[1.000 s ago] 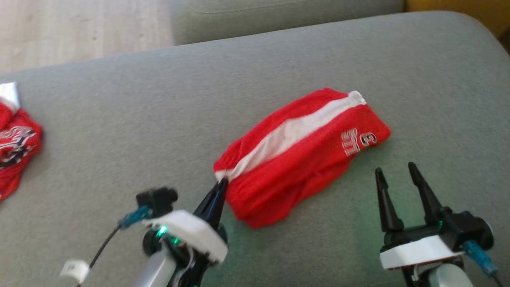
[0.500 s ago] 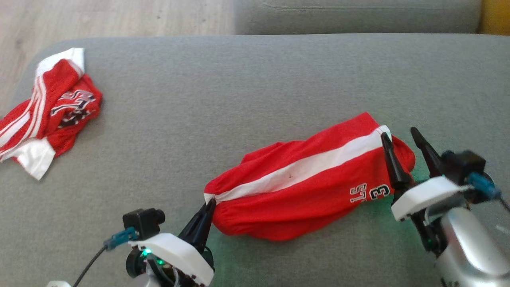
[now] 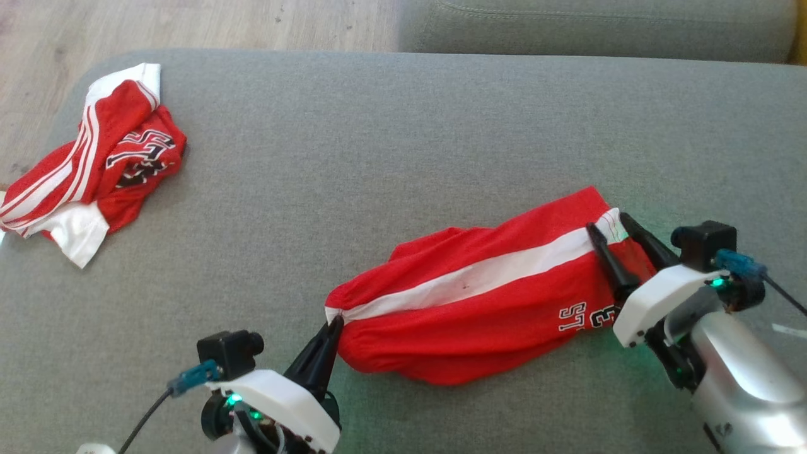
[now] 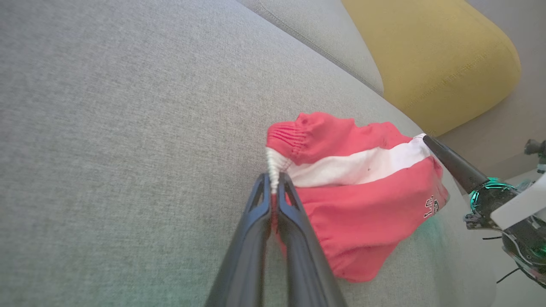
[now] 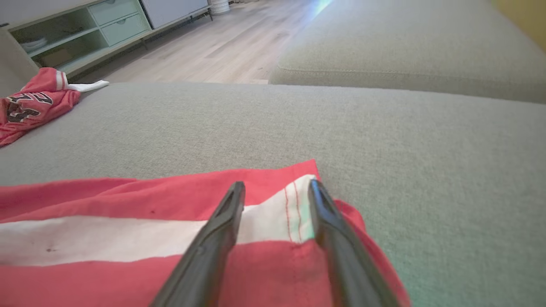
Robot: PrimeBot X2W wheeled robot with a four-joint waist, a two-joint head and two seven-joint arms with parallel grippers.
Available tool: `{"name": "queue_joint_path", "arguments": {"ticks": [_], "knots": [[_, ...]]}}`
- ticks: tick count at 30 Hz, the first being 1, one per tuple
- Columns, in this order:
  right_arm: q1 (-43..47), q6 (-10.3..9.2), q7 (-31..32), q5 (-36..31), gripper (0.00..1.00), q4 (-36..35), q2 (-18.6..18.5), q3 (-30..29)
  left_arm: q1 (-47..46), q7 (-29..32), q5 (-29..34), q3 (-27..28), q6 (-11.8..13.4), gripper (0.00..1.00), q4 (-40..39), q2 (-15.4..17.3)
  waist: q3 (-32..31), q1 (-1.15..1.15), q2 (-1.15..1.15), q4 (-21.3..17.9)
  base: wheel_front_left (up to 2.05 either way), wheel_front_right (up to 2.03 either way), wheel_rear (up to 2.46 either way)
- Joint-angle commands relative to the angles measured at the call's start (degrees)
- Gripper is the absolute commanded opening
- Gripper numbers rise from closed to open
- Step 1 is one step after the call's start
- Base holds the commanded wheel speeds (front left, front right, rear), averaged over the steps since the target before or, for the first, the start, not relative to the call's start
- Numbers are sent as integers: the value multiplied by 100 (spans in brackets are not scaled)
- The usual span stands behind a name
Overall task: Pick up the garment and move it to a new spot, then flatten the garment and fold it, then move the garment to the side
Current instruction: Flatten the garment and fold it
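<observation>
One red garment [image 3: 479,302] is lying bunched near the cushion's [image 3: 378,157] front right edge, apparently unflattened and unfolded; left pincer [image 3: 336,323] is clamping its waistband, right pincer [image 3: 608,221] is straddling its hem, jaws apart.

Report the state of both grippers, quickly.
Left gripper: shut on the red shorts, at the gathered waistband end.
Right gripper: open, astride the white-striped hem of the shorts, not yet gripping.
</observation>
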Motion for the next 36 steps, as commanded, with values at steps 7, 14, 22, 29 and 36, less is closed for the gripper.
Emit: {"name": "queue_joint_path", "arguments": {"ticks": [7,14,22,29,36], "knots": [[-442,-5,-552,-9,0,150,-201,339,-415,-405,290,225,-63,0,-221,116,-7,0,0,-77,0,0,0],[-613,-5,-565,92,48,347,-113,360,-653,-521,461,298,-18,0,-286,220,-114,0,0,-379,0,0,0],[-741,-5,-410,316,100,778,-24,825,-505,-380,375,263,85,0,-308,250,-65,0,0,-285,0,0,0],[-933,-5,-542,301,100,1158,29,976,-507,-394,366,230,102,0,-277,213,-32,0,0,-133,0,0,0],[-1048,-5,-651,343,0,1383,36,1207,-518,-435,359,208,103,0,-229,187,-17,0,0,-82,0,0,0]]}}
